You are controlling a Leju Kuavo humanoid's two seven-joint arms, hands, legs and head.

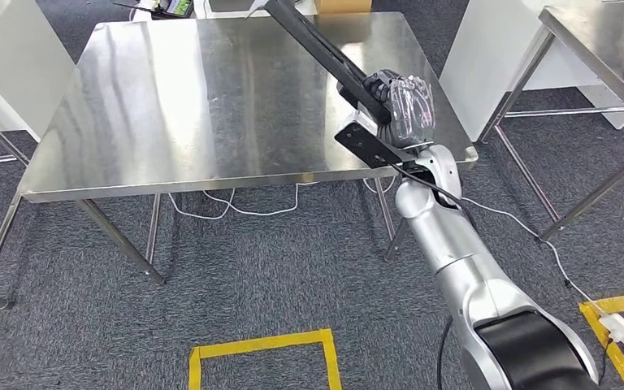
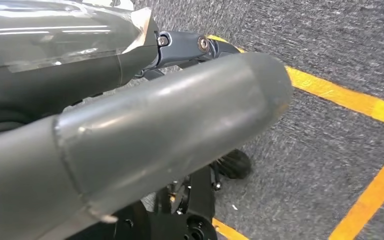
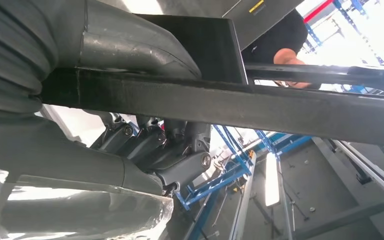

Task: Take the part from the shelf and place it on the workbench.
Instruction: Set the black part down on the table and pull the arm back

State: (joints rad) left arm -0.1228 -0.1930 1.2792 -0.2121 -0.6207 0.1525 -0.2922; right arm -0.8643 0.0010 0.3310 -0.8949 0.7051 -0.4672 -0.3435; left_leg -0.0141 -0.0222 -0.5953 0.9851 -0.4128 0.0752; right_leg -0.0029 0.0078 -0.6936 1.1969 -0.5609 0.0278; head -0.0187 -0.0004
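Over the steel tabletop [image 1: 211, 97], toward its right front corner, we see our right hand [image 1: 402, 106] wrapped around the long black part [image 1: 325, 53], held slanting above the surface. Left hand [image 2: 130, 140]: open and empty.

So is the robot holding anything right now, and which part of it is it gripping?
Yes: the right hand grips a long black part near its lower end, just above the flat plate; the rest slants up over the steel workbench.
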